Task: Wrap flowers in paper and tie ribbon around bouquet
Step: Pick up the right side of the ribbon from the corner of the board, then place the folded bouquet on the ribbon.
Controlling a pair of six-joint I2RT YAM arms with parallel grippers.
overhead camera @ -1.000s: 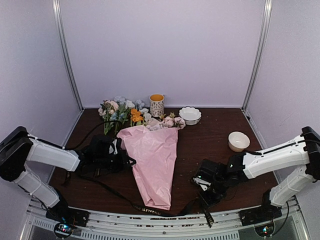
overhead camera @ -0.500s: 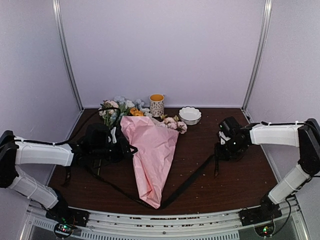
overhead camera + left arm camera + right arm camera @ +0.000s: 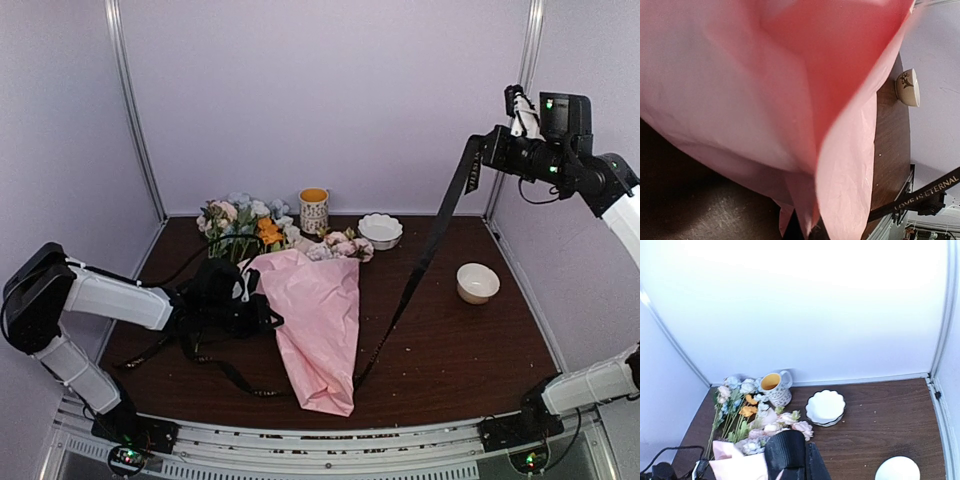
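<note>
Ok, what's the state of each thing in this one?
bouquet: wrapped, lying flat, untied
ribbon: stretched taut, upward from under the bouquet's tip
loose flowers: unwrapped, lying at the back
mug: upright
scalloped bowl: upright, empty
round bowl: upright
left gripper: shut on bouquet
right gripper: high up, shut on ribbon

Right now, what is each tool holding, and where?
Right tool: shut on the long flat black ribbon, near its upper end, raised high. Left tool: shut beside the pink paper bouquet; any hold cannot be told.
</note>
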